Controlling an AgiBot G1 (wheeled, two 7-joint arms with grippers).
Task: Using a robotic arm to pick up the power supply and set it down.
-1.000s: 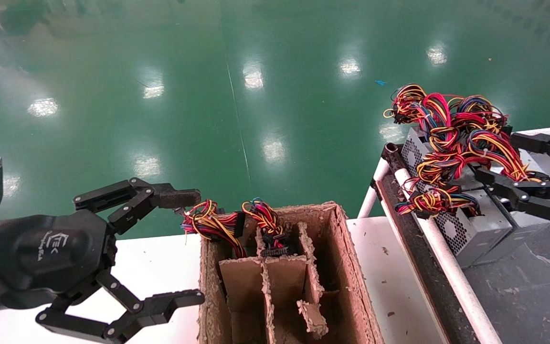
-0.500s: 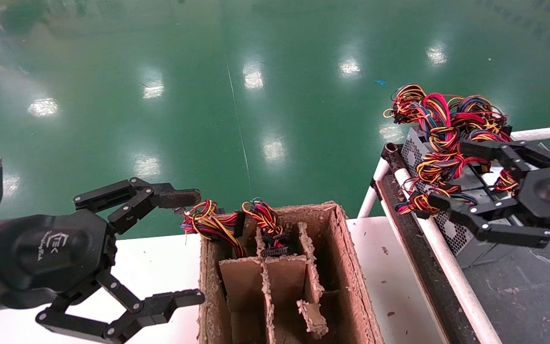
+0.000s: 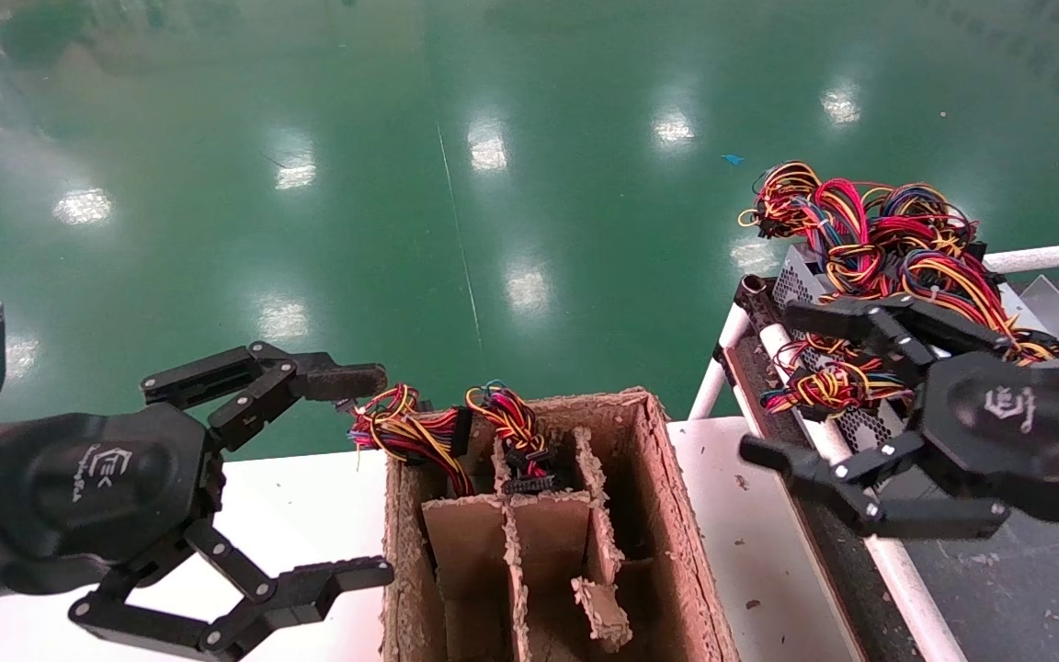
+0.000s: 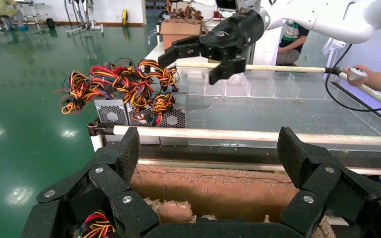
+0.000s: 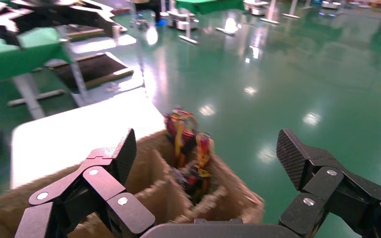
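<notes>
Green floor (image 3: 493,184) beyond cardboard box (image 3: 677,515) rim.

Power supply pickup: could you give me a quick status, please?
Right gripper open, empty, above the rail. Left gripper open beside the cardboard box. Power supply on the cart, ungrasped.

Open black linkage left gripper (image 4: 206,163) hanging over the brown cardboard box (image 4: 213,191) | silver-grey perforated power supplies (image 4: 141,116) sitting beyond the box | empty black right gripper (image 4: 198,62) hovering above them
</notes>
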